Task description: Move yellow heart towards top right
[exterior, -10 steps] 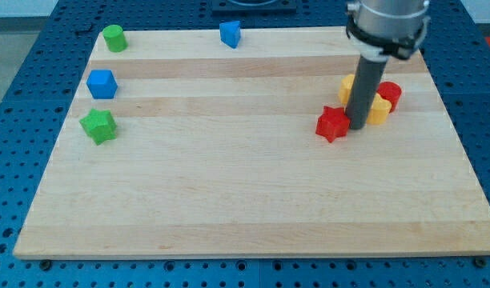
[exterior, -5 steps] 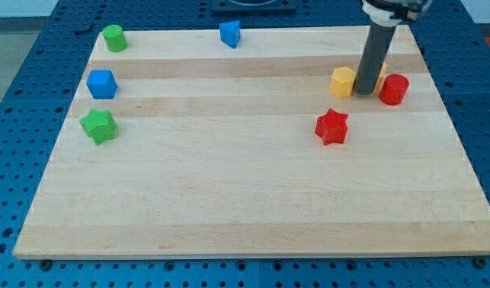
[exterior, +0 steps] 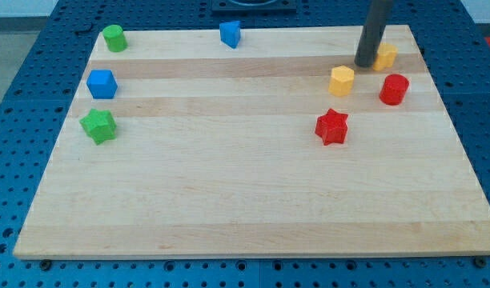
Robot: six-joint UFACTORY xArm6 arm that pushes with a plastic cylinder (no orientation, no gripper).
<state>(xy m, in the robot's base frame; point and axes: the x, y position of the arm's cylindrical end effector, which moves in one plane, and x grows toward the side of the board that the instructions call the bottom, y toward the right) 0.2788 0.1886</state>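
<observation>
No fingers, rod only. My tip (exterior: pixel 365 64) touching left side of yellow heart (exterior: pixel 385 57), near desk (exterior: pixel 229 176) top-right corner; yellow hexagon block (exterior: pixel 342 81) just below-left, apart.

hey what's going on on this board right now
A robot arm's dark rod is sliding coloured blocks over a wooden board. My tip sits near the view's top right, against the left side of the yellow heart block, which lies close to that corner. Below them are a yellow hexagonal block, a red cylinder and a red star. Two blue and two green blocks sit untouched on the view's left.
</observation>
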